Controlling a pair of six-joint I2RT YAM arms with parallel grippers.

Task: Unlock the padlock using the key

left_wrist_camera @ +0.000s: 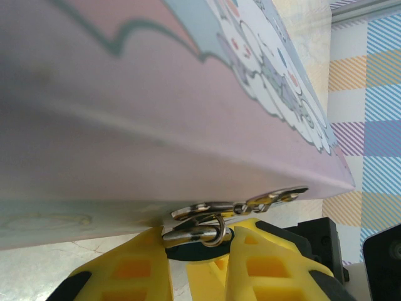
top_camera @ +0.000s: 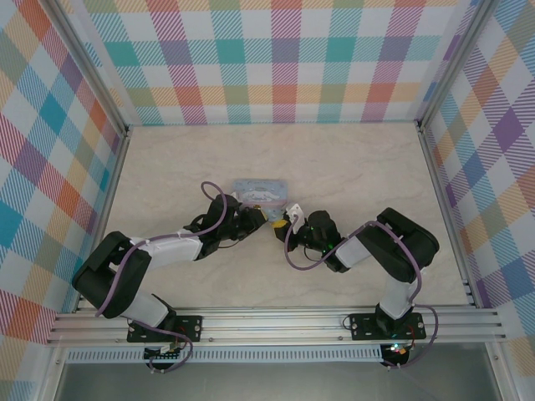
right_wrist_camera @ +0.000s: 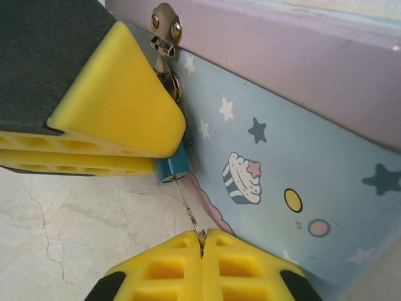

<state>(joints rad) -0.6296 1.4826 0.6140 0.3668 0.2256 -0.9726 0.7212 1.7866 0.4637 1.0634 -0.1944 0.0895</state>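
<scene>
1. Insertion looks to be the step in hand. The key (right_wrist_camera: 190, 213) runs from the right gripper (right_wrist_camera: 202, 246) up to the underside of the padlock (right_wrist_camera: 171, 168). Its tip is at or in the keyhole; how deep, I cannot tell.
2. The padlock hangs against the side of the pale blue tin (right_wrist_camera: 282, 157), below the tin's hasp (right_wrist_camera: 164, 25) and just above the counter (right_wrist_camera: 69, 219).
3. The left gripper (left_wrist_camera: 199, 254) has its fingers clamped on the padlock's body, steadying it. The right gripper's fingers are pressed together, pinching the thin key.
4. Next, I judge, the key must seat fully and then be twisted by the right wrist. The left grip must hold firm so the body does not spin along.
</scene>
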